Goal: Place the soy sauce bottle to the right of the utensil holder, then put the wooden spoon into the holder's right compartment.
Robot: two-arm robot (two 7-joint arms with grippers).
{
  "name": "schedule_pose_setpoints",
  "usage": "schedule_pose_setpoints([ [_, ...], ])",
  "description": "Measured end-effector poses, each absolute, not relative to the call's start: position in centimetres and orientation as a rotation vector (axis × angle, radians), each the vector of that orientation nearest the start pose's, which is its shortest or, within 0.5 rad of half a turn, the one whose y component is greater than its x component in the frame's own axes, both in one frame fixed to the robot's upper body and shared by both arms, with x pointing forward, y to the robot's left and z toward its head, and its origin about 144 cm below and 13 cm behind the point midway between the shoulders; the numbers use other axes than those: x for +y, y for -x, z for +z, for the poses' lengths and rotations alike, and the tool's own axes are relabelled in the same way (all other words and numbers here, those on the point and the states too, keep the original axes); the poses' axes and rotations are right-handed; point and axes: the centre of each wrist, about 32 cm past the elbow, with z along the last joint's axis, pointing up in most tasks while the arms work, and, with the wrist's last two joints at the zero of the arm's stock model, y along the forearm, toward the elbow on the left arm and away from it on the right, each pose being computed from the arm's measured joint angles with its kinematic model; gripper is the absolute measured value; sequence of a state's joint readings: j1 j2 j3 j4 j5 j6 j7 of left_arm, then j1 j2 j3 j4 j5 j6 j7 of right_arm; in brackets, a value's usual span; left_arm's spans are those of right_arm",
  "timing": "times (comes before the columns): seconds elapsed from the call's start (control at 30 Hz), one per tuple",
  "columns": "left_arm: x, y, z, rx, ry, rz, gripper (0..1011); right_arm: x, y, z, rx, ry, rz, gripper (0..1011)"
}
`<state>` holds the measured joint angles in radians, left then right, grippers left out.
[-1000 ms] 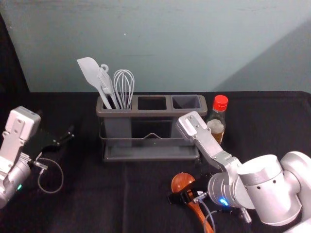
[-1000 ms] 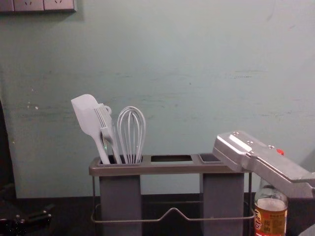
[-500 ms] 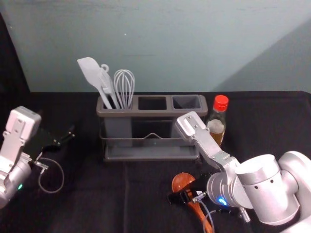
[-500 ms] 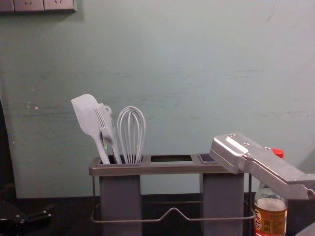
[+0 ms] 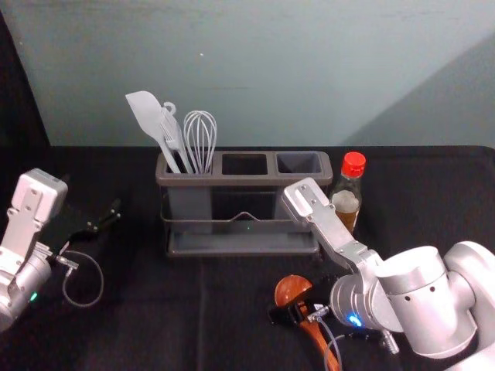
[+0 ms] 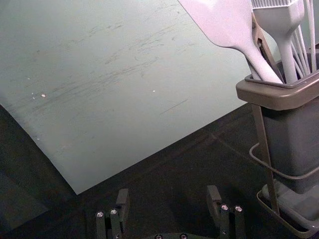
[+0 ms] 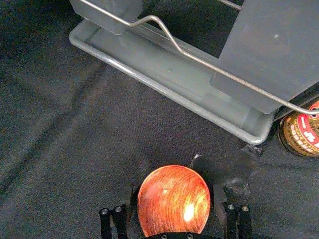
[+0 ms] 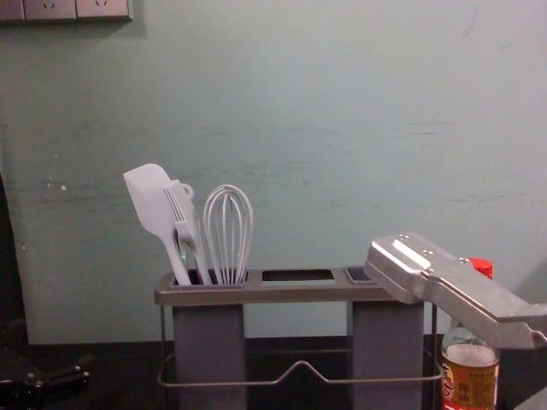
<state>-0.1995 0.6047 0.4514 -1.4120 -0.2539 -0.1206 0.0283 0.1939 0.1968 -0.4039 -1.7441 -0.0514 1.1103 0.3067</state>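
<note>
Along the left edge of the table [image 5: 155, 332] we have the left gripper [image 6: 168, 200] idle, its jaws spread around nothing; it should cause no trouble if left there. Near the far edge stands the holder [image 5: 244, 181], white tools [image 5: 145, 114] in its left compartment. Toward the near edge, in front of the holder's right half, lies our spoon [image 5: 291, 288], handle pointing nearest us. The right gripper [image 7: 174, 200] is down at it, jaws spread either side of the bowl; we can't tell whether they touch. We judge the grasp comes next: closing off-centre on that round, smooth wood could twist or squirt it away. A loose hold could let the handle swing and catch the rim of the right compartment [image 5: 298, 162]. The bottle [image 5: 345, 203] stands upright just right of the holder, so a wide forearm sweep might topple it.
</note>
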Motion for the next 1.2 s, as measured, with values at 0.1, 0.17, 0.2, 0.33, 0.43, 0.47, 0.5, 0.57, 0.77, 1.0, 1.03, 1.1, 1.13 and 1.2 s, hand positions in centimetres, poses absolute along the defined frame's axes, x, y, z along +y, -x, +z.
schedule_pose_setpoints([
  [0.1,31.0,-48.9,114.0,-0.285,-0.304,1.248,1012,-15.4,-47.4,122.9,0.376,0.826,-0.973,1002],
  [0.17,31.0,-48.9,114.0,-0.285,-0.304,1.248,1012,-15.4,-47.5,122.9,0.376,0.825,-0.973,1002],
  [0.2,31.0,-48.9,114.0,-0.285,-0.304,1.248,1011,-15.4,-47.5,122.9,0.376,0.825,-0.973,1002],
  [0.33,31.0,-48.9,114.0,-0.285,-0.305,1.248,1012,-15.5,-47.5,122.8,0.376,0.822,-0.972,1004],
  [0.43,31.0,-48.9,114.0,-0.285,-0.304,1.248,1011,-15.5,-47.6,122.8,0.377,0.815,-0.969,993],
  [0.47,31.0,-48.9,114.0,-0.285,-0.304,1.248,1012,-15.6,-47.6,122.8,0.378,0.813,-0.970,969],
  [0.5,31.0,-48.9,114.0,-0.285,-0.305,1.248,1011,-15.6,-47.6,122.8,0.381,0.811,-0.971,946],
  [0.57,31.0,-48.9,114.0,-0.285,-0.304,1.248,1011,-15.6,-47.6,122.7,0.385,0.809,-0.971,917],
  [0.77,31.0,-48.9,114.0,-0.285,-0.304,1.248,1011,-15.9,-47.4,122.9,0.387,0.804,-0.970,840],
  [1.0,31.0,-48.9,114.0,-0.285,-0.304,1.248,1011,-16.5,-45.9,124.2,0.357,0.768,-0.969,840],
  [1.03,31.0,-48.9,114.0,-0.285,-0.304,1.248,1011,-16.7,-45.7,124.4,0.354,0.761,-0.969,840],
  [1.1,31.0,-48.9,114.0,-0.285,-0.304,1.248,1011,-17.0,-45.2,124.7,0.346,0.742,-0.970,840],
  [1.13,31.0,-48.9,114.0,-0.285,-0.304,1.248,1011,-17.1,-45.0,124.9,0.344,0.734,-0.969,840],
  [1.2,31.0,-48.9,114.0,-0.285,-0.305,1.248,1012,-17.6,-44.3,125.3,0.337,0.700,-0.966,840],
])
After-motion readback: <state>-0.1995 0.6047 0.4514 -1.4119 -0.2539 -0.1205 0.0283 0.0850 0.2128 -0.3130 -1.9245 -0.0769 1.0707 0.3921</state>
